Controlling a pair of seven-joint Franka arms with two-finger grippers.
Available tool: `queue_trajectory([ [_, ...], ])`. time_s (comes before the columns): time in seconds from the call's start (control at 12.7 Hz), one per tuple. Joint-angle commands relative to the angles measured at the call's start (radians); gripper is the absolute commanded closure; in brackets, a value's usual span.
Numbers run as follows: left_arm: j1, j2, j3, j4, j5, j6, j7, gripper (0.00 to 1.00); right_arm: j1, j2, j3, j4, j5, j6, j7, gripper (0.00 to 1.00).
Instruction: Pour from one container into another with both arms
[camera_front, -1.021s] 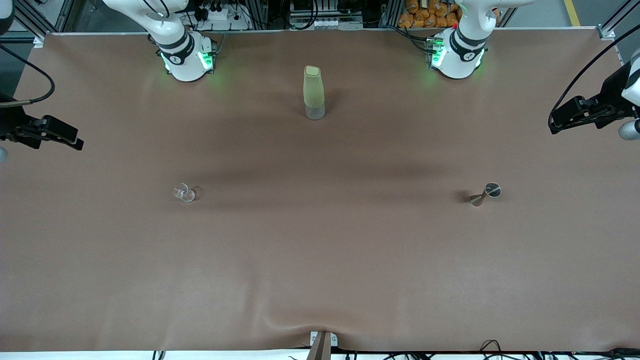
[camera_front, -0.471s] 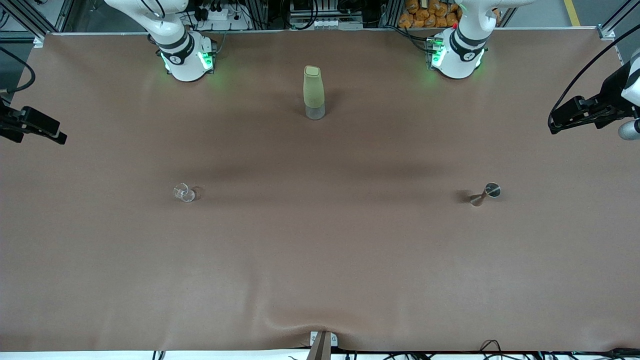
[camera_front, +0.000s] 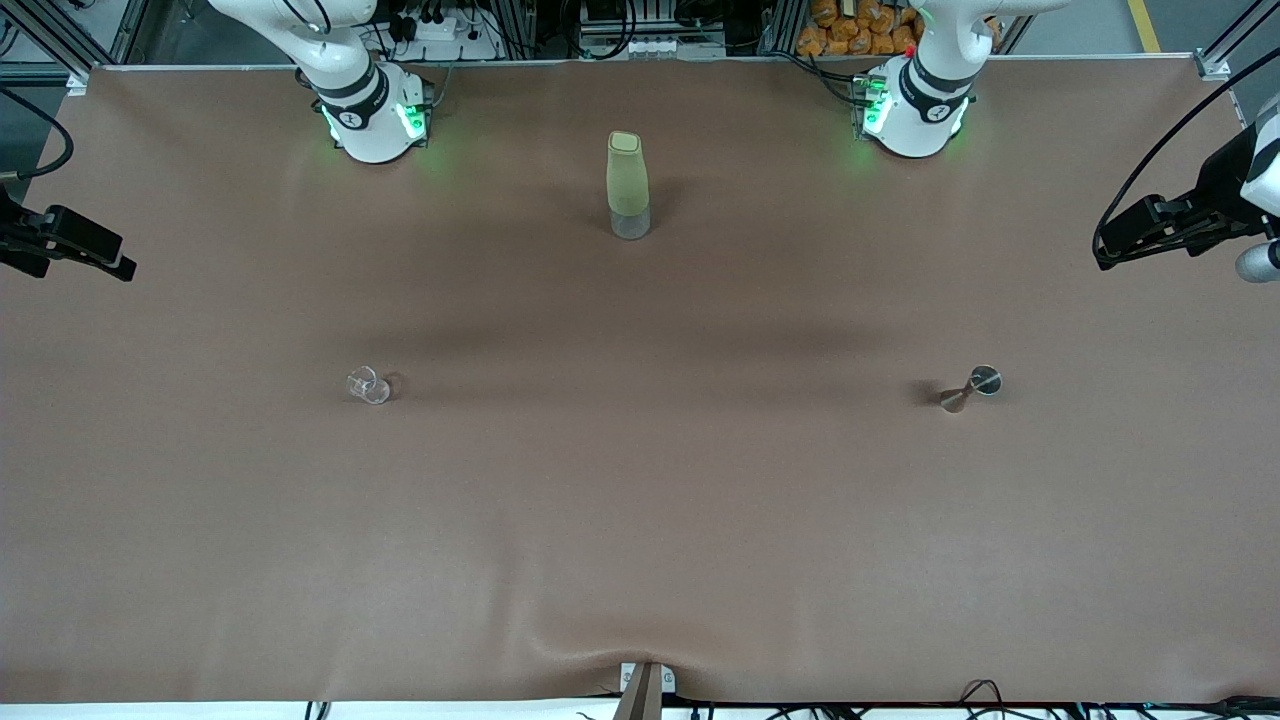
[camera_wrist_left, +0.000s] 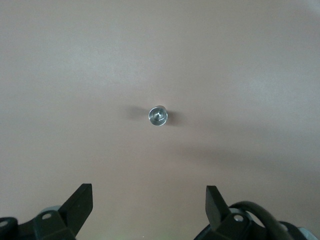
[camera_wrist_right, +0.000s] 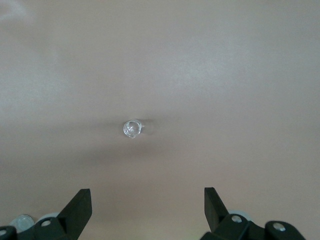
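Observation:
A small clear glass (camera_front: 368, 385) stands on the brown table toward the right arm's end; from above it shows as a clear ring (camera_wrist_right: 132, 128). A small metal jigger (camera_front: 970, 390) stands toward the left arm's end and appears as a shiny cup (camera_wrist_left: 157, 116) in the left wrist view. My right gripper (camera_front: 125, 270) hangs high over the right arm's end of the table, open and holding nothing (camera_wrist_right: 147, 205). Over the opposite end my left gripper (camera_front: 1100, 258) also hangs high, open and holding nothing (camera_wrist_left: 148, 202). Both are well away from the two vessels.
A tall pale green bottle (camera_front: 628, 185) with a clear base stands upright between the two arm bases, farther from the front camera than the glass and jigger. The brown table cover (camera_front: 640, 520) bulges slightly at its front edge.
My right gripper has drawn outward toward the right arm's end of the table and slightly toward the bases. The left gripper has barely shifted. Glass, jigger and bottle stay put.

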Motion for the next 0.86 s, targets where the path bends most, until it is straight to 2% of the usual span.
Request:
queue_trajectory([
  [0.0,-0.008,0.008,0.001,0.039,0.007,-0.024,-0.012,0.00,0.034,-0.022,-0.045,-0.019,-0.018,-0.001,-0.013,0.00],
  [0.16,-0.008,0.010,0.001,0.059,0.007,-0.042,-0.012,0.00,0.041,-0.020,-0.062,-0.019,-0.015,-0.001,-0.017,0.00],
  [0.79,-0.008,0.010,0.003,0.061,0.009,-0.061,-0.012,0.00,0.048,-0.017,-0.060,-0.019,-0.011,-0.001,-0.014,0.00],
])
